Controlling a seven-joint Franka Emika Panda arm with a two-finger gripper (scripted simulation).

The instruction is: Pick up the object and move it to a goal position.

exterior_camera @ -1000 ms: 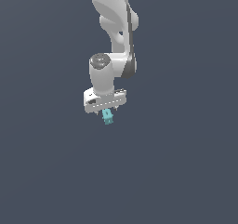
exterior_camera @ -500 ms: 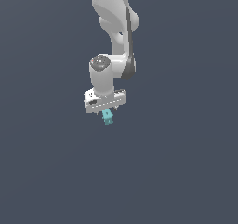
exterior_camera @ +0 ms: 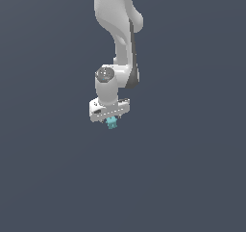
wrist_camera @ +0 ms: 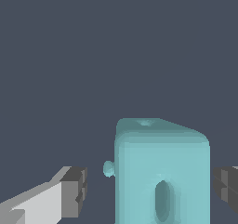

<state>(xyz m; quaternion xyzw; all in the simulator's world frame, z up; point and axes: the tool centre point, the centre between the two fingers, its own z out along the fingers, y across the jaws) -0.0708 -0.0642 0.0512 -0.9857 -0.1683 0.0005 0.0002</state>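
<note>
The object [exterior_camera: 112, 124] is a small teal block with notches, sitting just under the white gripper [exterior_camera: 110, 118] in the exterior view. In the wrist view the object [wrist_camera: 160, 172] fills the space between the two dark fingertips. One fingertip [wrist_camera: 74, 190] stands clearly apart from it, with a visible gap. The other fingertip [wrist_camera: 226, 186] is close to its opposite side. The gripper [wrist_camera: 148, 188] is open and straddles the object. The object has an oval slot on its near face and a small peg on one side.
Only a plain dark grey-blue ground [exterior_camera: 192, 178] shows all around. The white arm [exterior_camera: 117, 29] rises straight up from the gripper to the top edge of the exterior view.
The gripper and wrist have come down a little over the object. The object has stayed where it was.
</note>
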